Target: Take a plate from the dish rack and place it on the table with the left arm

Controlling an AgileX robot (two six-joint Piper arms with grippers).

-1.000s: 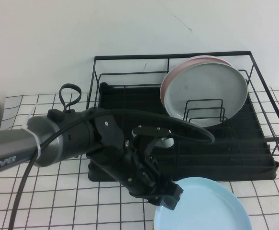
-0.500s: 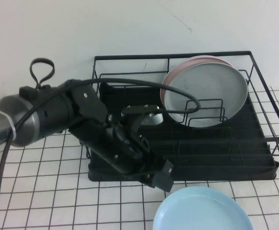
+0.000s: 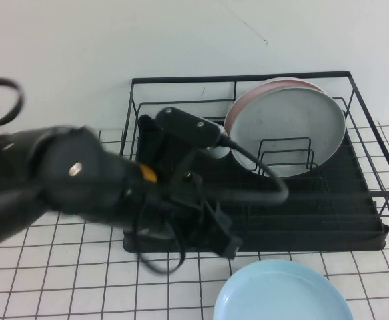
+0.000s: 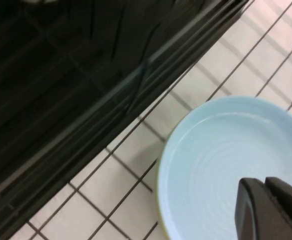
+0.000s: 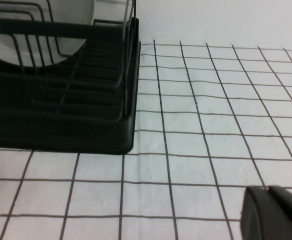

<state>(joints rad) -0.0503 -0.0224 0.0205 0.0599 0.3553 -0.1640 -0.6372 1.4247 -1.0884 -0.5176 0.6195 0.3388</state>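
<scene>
One blue plate (image 3: 282, 292) lies flat on the bench (image 3: 61, 280) at 5 o'clock, clear of the dish rack (image 3: 261, 160), which holds two more plates (image 3: 287, 130). The left end effector (image 3: 226, 245), fingers together and empty, hangs above the rack's front edge. The right end effector (image 5: 276, 212), also pressed together, sits low over the bench.

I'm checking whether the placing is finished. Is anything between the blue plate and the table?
Nothing visible: the plate lies flat on the table, in front of the dish rack. The shut left gripper hangs above it, not holding it.

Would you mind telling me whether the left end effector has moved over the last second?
Yes. The left end effector has pulled back off the blue plate, toward the dish rack front edge.
</scene>
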